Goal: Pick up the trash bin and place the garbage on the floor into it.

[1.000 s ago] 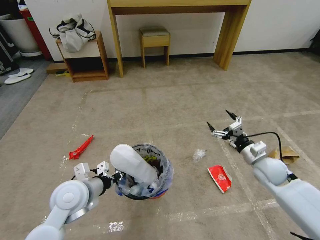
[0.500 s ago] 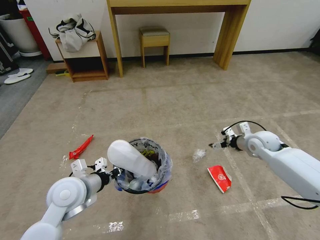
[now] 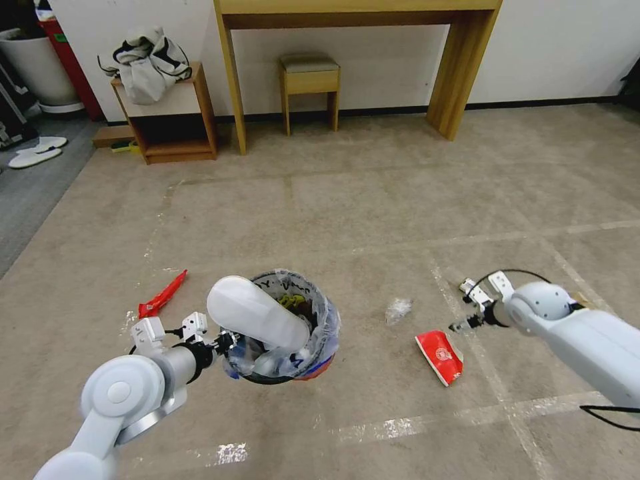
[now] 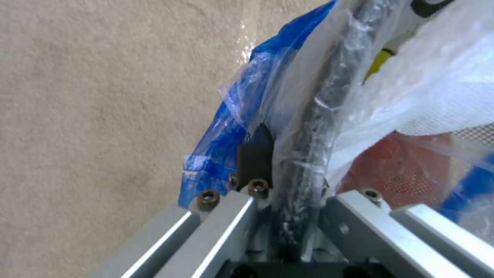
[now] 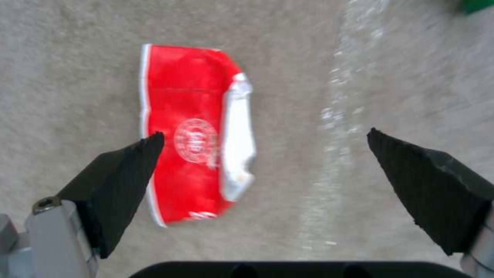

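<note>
On the beige floor, near the robot's left side, the trash bin is hanging from the left gripper, whose jaws are closed on the bin's dark rim through the clear bag with blue edging. A white slipper is sticking out of the bin, leaning toward the left arm, with other litter packed under it.

Over on the right, the right gripper is hanging above the carpet with its jaws spread wide; in the right wrist view its 2 black fingertips are standing to either side of a flat red wrapper, 1 tip overlapping the wrapper's edge and the other well beyond it, past a pale tape line. Whether the tips are touching the wrapper cannot be told.

Between the bin and the wrapper a crumpled piece of clear plastic is lying on the floor. A second, long red wrapper is lying on the carpet near the left arm.
</note>
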Robot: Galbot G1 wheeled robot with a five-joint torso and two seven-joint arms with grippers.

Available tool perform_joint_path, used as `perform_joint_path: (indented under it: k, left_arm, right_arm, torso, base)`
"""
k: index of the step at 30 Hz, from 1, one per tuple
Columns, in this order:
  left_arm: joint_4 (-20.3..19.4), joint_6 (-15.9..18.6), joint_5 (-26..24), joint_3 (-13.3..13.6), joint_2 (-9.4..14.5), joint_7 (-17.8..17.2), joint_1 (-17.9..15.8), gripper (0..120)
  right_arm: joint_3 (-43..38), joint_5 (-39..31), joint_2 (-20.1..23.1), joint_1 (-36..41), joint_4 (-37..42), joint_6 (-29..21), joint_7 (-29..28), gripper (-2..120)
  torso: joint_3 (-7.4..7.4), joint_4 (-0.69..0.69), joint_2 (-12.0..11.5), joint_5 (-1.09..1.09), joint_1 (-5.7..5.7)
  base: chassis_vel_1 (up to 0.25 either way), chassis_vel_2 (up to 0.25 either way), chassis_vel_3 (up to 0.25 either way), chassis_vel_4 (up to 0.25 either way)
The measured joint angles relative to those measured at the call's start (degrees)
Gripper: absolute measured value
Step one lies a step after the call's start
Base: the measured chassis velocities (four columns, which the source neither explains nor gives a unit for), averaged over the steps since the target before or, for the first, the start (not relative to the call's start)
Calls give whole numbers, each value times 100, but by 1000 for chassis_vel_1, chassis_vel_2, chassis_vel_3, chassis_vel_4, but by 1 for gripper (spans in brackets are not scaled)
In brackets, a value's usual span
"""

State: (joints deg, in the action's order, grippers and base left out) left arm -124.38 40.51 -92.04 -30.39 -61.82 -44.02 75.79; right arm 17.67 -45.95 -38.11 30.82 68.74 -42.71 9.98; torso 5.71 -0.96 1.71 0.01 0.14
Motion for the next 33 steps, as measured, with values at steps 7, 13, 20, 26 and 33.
perform_joint_path:
  k: [7,13,20,26,33]
  left_arm:
    - [-103,-6,79,-62,-9,-6,170,0]
    - [-159,-9,169,-64,-39,-6,304,0]
    - [-202,-15,263,-64,-50,-5,446,0]
    - [-268,-19,307,-135,-35,16,577,0]
    - [-313,-27,374,-145,-60,46,629,0]
  right_arm:
    - [-387,9,-392,429,-275,30,-389,100]
    - [-571,42,-679,586,-525,38,-592,100]
    - [-713,460,-1078,703,-983,201,-698,100]
    - [-777,716,-1245,775,-1209,396,-746,96]
    - [-845,719,-1319,828,-1257,483,-848,70]
  torso:
    - [0,2,0,-1,0]
    - [0,2,0,-2,-1]
    - [0,2,0,-1,0]
    - [0,2,0,-2,0]
    - [0,2,0,-2,-1]
  base:
    - [0,0,0,0]
    - [0,0,0,0]
    - [0,0,0,0]
    - [0,0,0,0]
    - [0,0,0,0]
